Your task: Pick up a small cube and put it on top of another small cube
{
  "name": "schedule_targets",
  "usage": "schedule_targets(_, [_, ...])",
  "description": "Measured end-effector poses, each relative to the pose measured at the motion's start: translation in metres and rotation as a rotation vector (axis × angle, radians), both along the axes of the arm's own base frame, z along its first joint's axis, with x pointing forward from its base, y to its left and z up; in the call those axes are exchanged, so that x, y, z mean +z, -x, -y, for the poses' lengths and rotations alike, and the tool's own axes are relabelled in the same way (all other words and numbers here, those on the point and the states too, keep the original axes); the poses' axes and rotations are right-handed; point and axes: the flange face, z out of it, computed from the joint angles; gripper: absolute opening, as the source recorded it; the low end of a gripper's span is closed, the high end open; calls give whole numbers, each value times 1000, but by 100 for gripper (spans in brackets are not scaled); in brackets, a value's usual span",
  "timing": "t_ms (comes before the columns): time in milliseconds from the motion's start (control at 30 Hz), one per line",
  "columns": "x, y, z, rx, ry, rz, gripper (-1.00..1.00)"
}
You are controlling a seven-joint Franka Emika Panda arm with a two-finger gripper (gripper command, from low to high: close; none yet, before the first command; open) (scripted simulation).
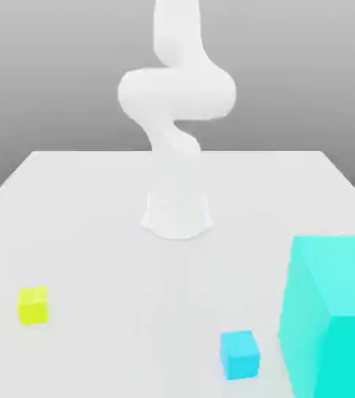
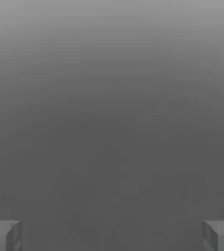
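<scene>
Sky-blue and tiny, the small cube point(image 1: 239, 354) sits on the white table point(image 1: 87, 225) near the front, just beside the huge turquoise cube point(image 1: 332, 315) on the exterior view's right. The yellow-green cube point(image 1: 33, 305), the same size, sits well apart on the exterior view's left. Both lie flat, and nothing is stacked yet.

The white arm point(image 1: 176, 97) stands folded up at the back of the table, far from both little cubes. In the hand view the gripper point(image 2: 112, 235) is spread wide, with its 2 grey fingertips point(image 2: 3, 235) out at the corners and nothing between them. It holds nothing.

What could go wrong? The blue cube is so close to the big turquoise one that a finger may bump the big cube's wall on the way down. A bump could push the little cube away or stop the fingers from getting around it. Coming down with the fingers turned so neither one is on the big cube's side looks safer to me.

Later, the yellow-green cube is a tiny landing spot. If the blue one is set down a bit off the middle, or let go too high, it will likely tip and slide off.
</scene>
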Motion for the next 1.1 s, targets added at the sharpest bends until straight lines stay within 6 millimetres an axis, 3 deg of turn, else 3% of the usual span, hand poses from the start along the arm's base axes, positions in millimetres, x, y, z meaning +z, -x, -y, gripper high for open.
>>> schedule_targets(233, [-103,-63,-22,294,208,-163,0])
schedule_targets(500, [-229,-99,-48,662,393,-328,0])
schedule_targets(733, [-342,-99,-71,1015,512,-450,0])
schedule_targets(1000, [-465,-67,-91,1445,589,-556,0])
schedule_targets(1100, [-502,-62,-93,1505,593,-567,0])
